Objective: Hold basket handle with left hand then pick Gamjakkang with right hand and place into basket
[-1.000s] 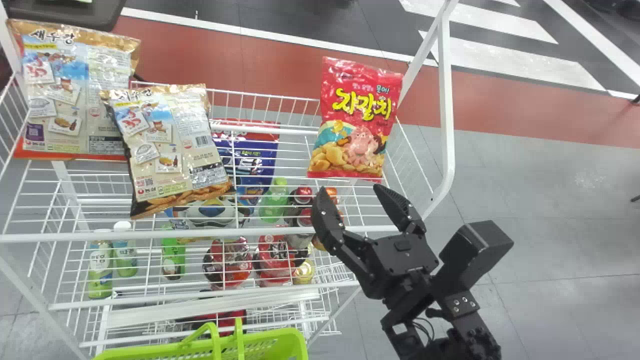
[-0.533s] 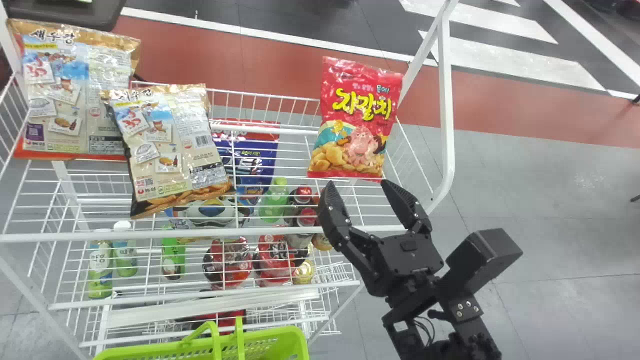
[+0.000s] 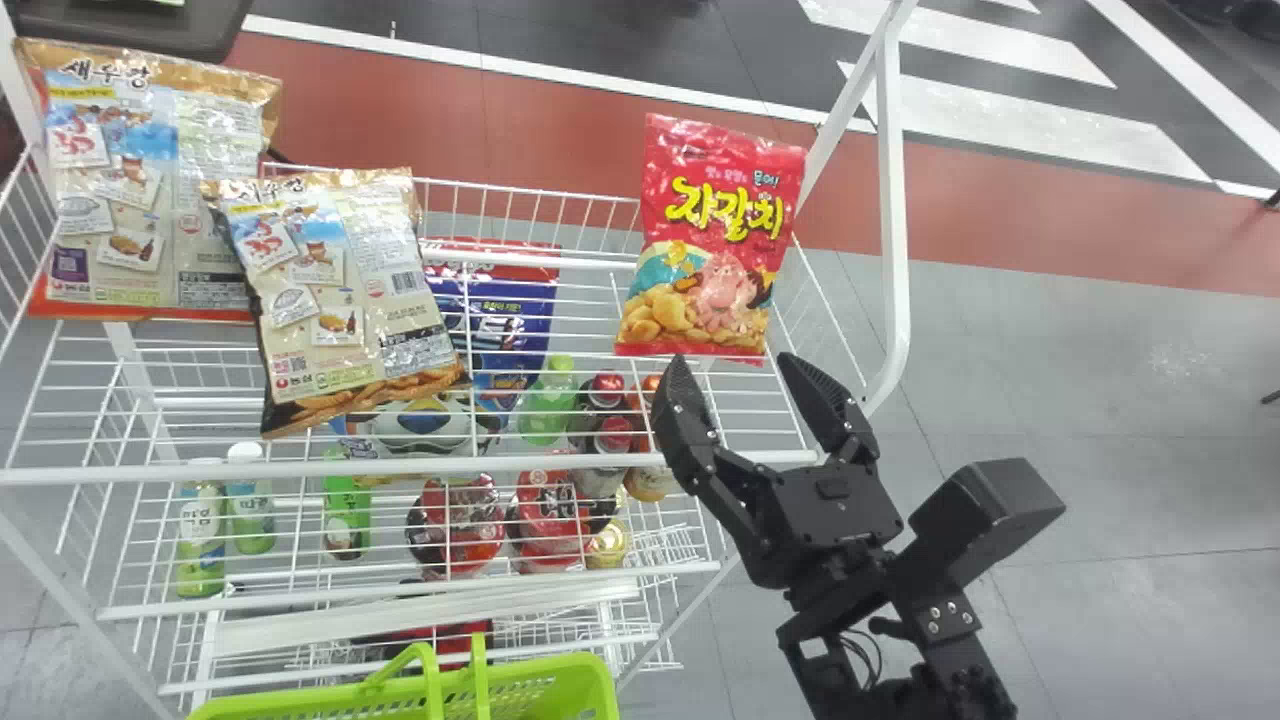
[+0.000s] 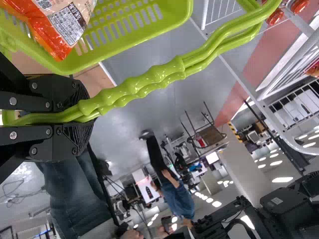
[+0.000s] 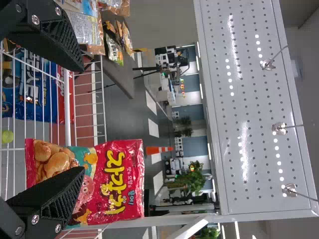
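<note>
My right gripper is open just below the lower edge of the red snack bag, which stands at the right end of the rack's top tier. In the right wrist view the red bag is partly behind one finger of my right gripper, with nothing held between the fingers. The green basket is at the head view's bottom edge. In the left wrist view, my left gripper is shut on the end of the basket's doubled handle; an orange bag lies inside the basket.
Two beige snack bags occupy the left of the white wire rack. A blue bag, bottles and other packs sit lower down. The rack's white upright frame rises right of the red bag; a perforated panel shows in the right wrist view.
In the head view my right gripper has shifted to the right and slightly up, closer to the red bag's lower edge. The bags and the basket look nearly unmoved.
</note>
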Robot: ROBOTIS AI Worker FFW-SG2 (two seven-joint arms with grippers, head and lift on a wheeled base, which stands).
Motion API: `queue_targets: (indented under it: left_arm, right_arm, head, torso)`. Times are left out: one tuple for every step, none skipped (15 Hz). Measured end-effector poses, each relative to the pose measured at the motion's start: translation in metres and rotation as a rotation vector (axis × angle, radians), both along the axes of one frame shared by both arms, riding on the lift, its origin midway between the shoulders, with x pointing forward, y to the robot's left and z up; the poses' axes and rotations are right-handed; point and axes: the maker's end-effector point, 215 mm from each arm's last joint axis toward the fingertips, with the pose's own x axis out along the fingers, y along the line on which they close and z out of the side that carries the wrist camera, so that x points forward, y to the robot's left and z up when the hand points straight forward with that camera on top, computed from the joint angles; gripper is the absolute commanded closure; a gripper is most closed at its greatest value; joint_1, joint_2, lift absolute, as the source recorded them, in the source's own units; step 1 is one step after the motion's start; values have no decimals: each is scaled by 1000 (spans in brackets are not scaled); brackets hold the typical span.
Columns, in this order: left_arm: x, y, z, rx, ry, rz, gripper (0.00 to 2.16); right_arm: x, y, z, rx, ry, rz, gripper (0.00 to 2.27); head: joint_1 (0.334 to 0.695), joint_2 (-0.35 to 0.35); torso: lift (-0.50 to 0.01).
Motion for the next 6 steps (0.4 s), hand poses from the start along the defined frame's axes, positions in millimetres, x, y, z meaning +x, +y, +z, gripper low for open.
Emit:
queue_targets:
  left_arm:
    - [0,0,0,0,-1,0,2148]
    - [0,0,0,0,-1,0,2148]
    - [0,0,0,0,-1,0,2148]
    - [0,0,0,0,-1,0,2148]
    - [0,0,0,0,-1,0,2148]
    - [0,0,0,0,-1,0,2148]
  right_arm:
    - [0,-1,0,2,0,-2,110]
    - [0,-1,0,3,2,-4,110]
    - [0,-2,-1,6,3,-7,110]
    - [0,-2,-1,7,3,-8,110]
    - [0,-3,0,8,2,-9,110]
    - [0,-3,1,9,1,-10,110]
  head:
    - [695,-350]
    - [695,-350]
    - [695,-350]
    - [695,-350]
    - [695,-350]
    - [695,-350]
  torso:
    - [-18]
    - [-18]
    - [-18]
    - [-18]
    - [-18]
    - [-18]
